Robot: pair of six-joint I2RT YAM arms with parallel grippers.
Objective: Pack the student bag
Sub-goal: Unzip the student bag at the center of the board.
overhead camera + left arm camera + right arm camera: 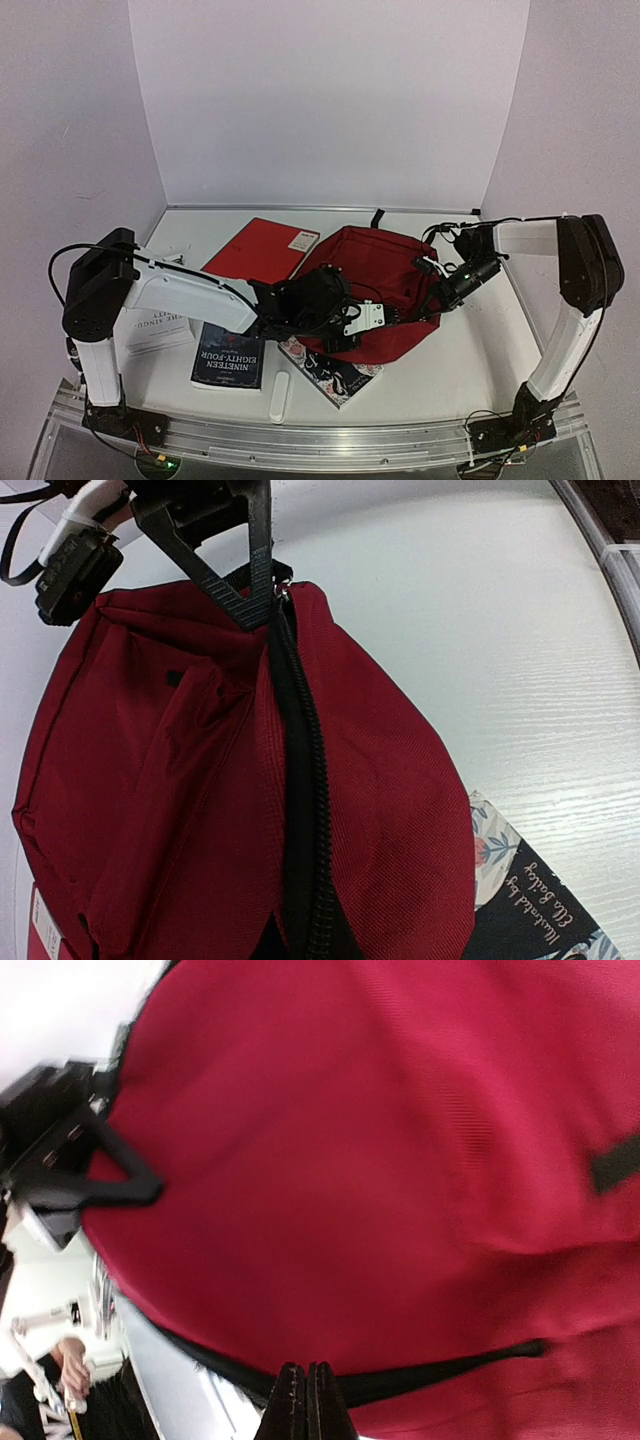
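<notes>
The student bag (385,270), dark red with a black zipper (305,810), lies in the middle of the table, held between both arms. My left gripper (352,330) is at its near-left edge. Its own fingers stay out of the left wrist view, where the zipper strip runs straight down to the jaws. Seen from the right wrist, one of its black fingers (118,1175) presses on the bag's rim. My right gripper (307,1400) is shut on the bag's right edge at the zipper band (440,1375). From the left wrist it shows pinching the zipper's far end (252,598).
A flat red folder (262,248) lies behind the bag on the left. A dark book titled Nineteen Eighty-Four (228,357) and a white booklet (155,330) lie near the left arm. A floral-cover book (335,375) sticks out under the bag's front. A white marker (280,395) lies by the near rail.
</notes>
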